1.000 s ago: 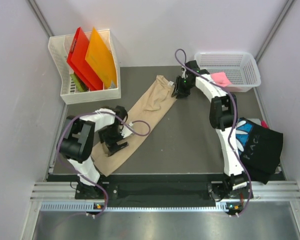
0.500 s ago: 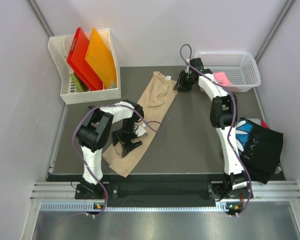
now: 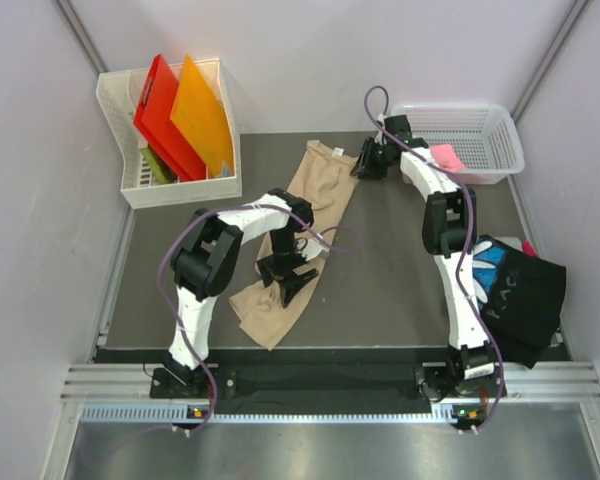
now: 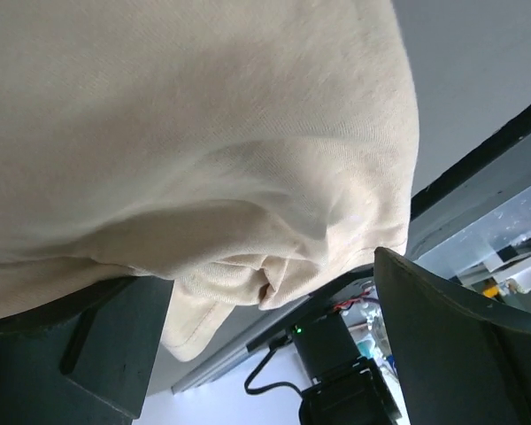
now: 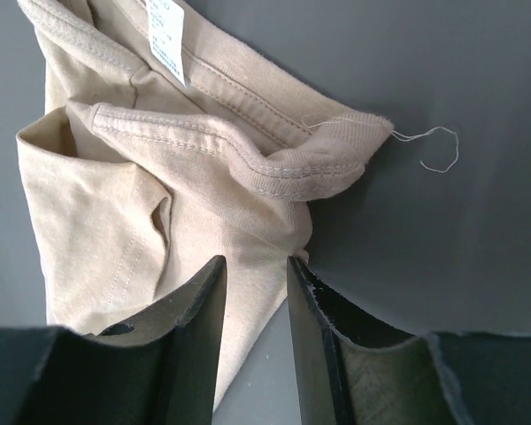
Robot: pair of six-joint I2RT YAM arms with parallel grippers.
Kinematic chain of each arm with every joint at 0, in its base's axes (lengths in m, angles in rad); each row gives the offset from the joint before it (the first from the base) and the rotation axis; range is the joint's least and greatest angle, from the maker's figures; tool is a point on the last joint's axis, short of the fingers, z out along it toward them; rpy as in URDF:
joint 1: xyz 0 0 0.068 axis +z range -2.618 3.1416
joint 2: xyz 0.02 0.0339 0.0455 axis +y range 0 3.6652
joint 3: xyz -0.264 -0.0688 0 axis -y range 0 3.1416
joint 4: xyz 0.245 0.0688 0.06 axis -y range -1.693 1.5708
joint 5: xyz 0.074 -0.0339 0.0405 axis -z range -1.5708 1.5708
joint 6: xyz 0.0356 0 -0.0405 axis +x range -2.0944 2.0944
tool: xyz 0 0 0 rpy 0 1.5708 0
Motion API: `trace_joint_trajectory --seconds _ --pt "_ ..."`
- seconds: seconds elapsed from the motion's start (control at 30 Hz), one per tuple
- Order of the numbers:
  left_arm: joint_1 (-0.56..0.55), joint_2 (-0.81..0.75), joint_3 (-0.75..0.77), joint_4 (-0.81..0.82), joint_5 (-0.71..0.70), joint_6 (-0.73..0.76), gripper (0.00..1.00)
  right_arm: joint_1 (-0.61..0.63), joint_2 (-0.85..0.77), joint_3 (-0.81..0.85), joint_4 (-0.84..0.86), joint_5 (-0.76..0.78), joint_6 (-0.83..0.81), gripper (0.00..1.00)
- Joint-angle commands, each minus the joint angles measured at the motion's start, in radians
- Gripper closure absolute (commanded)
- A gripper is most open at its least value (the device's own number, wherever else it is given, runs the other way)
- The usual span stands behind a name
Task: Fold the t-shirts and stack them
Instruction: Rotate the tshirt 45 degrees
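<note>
Under the spread left claw [image 3: 288, 280] the tan t-shirt [image 3: 315, 195] lies as a rumpled strip. Right claw [image 5: 257, 266] barely parted; nothing looks stacked yet

Overhead camera looks down; both wrist cameras closely share tan t-shirt [image 3: 325, 185].

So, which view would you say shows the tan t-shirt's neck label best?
Right wrist: the neck label sits large and clear by the collar. Top external shows it only as a small white tag; left wrist shows only bunched cloth.
</note>
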Motion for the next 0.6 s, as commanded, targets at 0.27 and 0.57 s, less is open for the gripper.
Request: trace_joint_trajectory --seconds 0.27,0.57 --pt "0.165 -0.287 -0.043 0.037 0.213 0.075 0.01 0.080 -0.116 -0.070 -0.091 0.040 -0.102 0.55" --pt "0.421 -0.497 -0.179 -0.073 0.194 0.113 0.01 0.149 -0.315 -0.088 -0.222 0.121 -0.155 0.44"
